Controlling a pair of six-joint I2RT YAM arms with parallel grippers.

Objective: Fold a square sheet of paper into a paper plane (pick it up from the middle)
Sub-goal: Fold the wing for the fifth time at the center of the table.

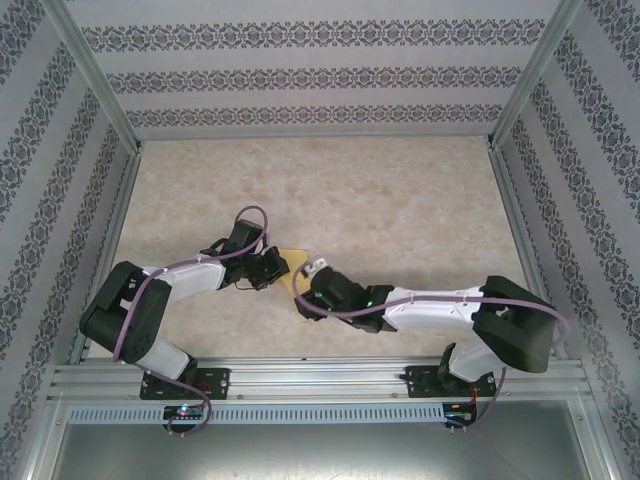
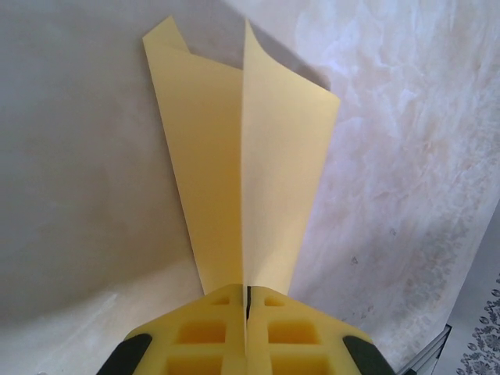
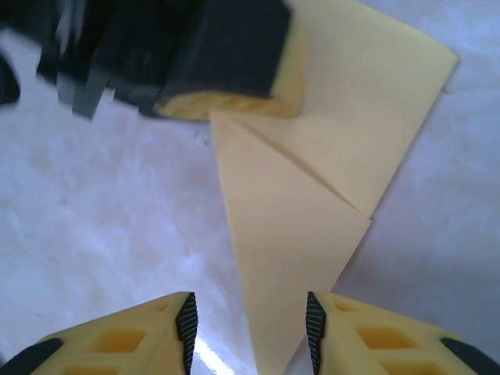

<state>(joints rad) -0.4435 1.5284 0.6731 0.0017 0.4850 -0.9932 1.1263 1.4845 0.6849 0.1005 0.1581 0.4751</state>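
The left pincer [image 2: 247,301] is clamped shut on the yellow paper plane [image 2: 250,180], and the plane's two folded flaps fan out from its fingers above the marbled surface [image 2: 406,195]. The right pincer [image 3: 250,320] stands partly apart. The plane's pointed end lies between its fingers, seemingly not touching them. From above, both pincers meet near the surface's front middle, with the paper between them.
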